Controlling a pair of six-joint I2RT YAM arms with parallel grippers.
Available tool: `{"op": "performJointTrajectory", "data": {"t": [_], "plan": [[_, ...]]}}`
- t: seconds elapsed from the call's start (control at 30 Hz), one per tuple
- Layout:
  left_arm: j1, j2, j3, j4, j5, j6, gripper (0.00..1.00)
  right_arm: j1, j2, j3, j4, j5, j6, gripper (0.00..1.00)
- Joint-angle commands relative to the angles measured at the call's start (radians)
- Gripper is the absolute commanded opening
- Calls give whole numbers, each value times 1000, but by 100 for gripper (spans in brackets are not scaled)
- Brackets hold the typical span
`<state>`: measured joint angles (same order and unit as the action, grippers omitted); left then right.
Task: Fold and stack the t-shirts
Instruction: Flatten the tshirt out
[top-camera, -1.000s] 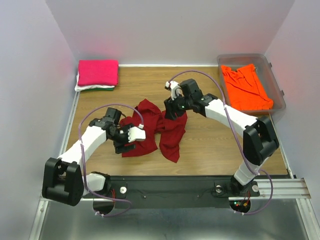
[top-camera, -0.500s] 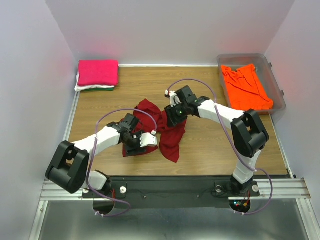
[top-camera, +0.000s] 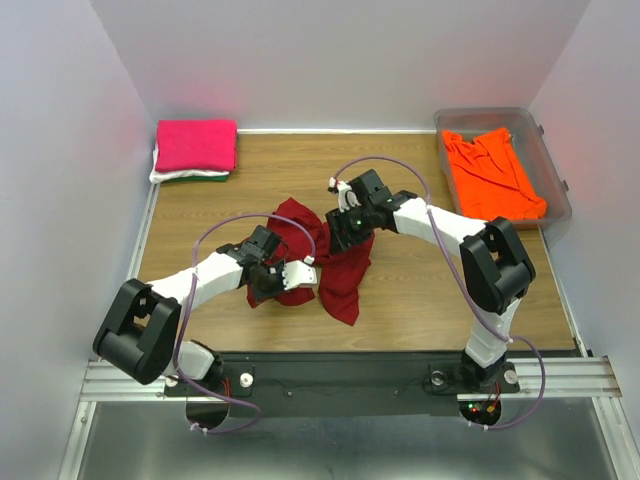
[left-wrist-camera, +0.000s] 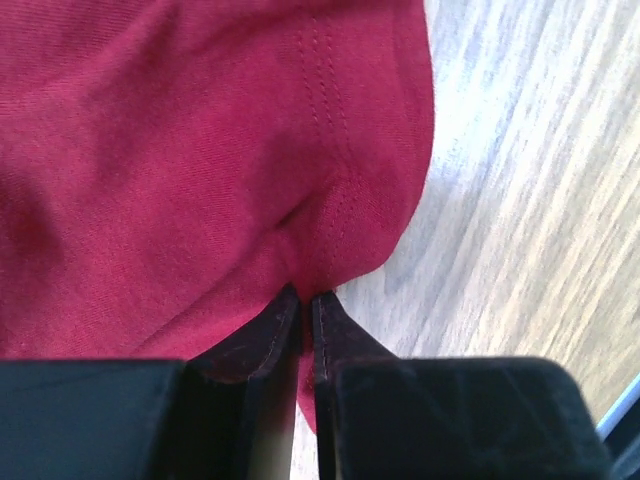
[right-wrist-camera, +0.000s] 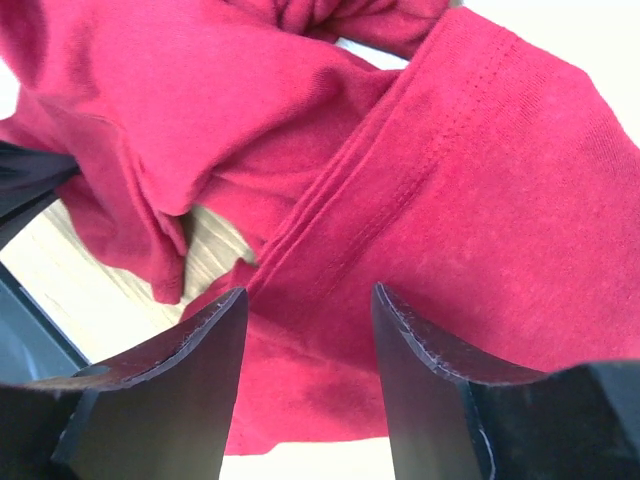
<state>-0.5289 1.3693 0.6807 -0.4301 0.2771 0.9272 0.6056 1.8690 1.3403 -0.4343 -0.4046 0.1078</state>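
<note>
The dark red t-shirt (top-camera: 345, 275) lies crumpled at the middle of the wooden table (top-camera: 430, 290), between my two grippers. My left gripper (top-camera: 300, 272) sits at the shirt's near-left edge. In the left wrist view its fingers (left-wrist-camera: 250, 340) are pressed together with a stitched fold of the cloth (left-wrist-camera: 200, 150) pinched at their tips. My right gripper (top-camera: 340, 232) is at the shirt's far side. Its fingers (right-wrist-camera: 190, 350) are spread wide and grip nothing, and a hemmed fold of the shirt (right-wrist-camera: 480, 220) lies just beyond them.

At the far-right corner, the clear plastic tub (top-camera: 486, 113) contains one loose orange t-shirt (top-camera: 490, 175). At the far-left corner, a folded hot pink t-shirt (top-camera: 196, 145) tops the white and green t-shirts (top-camera: 170, 176).
</note>
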Motion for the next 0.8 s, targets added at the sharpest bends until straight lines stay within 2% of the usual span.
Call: {"op": "performJointTrajectory", "data": {"t": [0.0, 0.23, 0.37, 0.43, 0.47, 0.5, 0.53, 0.6, 0.63, 0.77], "plan": [[3, 40, -41, 13, -47, -5, 19, 28, -61, 31, -3, -11, 10, 59], [6, 56, -20, -2, -41, -19, 18, 79, 5, 14, -12, 53, -19, 58], [33, 47, -26, -12, -41, -16, 14, 79, -17, -7, -21, 154, -39, 50], [50, 37, -29, -22, -39, -10, 11, 79, -39, -24, -32, 194, -46, 44], [70, 34, -30, -25, -42, -2, 6, 79, -59, -32, -37, 229, -59, 33], [82, 27, -30, -32, -45, 2, 3, 79, -71, -39, -40, 246, -65, 26], [95, 21, -29, -38, -47, 8, 0, 79, -83, -52, -44, 262, -68, 13], [150, 10, -21, -56, -41, 33, 0, 77, -129, -64, -61, 300, -95, 3], [177, -1, -17, -77, -36, 41, 0, 76, -148, -72, -76, 315, -100, 1], [285, -13, 17, -134, -23, 90, 0, 43, -246, -131, -116, 354, -175, 1]]}}
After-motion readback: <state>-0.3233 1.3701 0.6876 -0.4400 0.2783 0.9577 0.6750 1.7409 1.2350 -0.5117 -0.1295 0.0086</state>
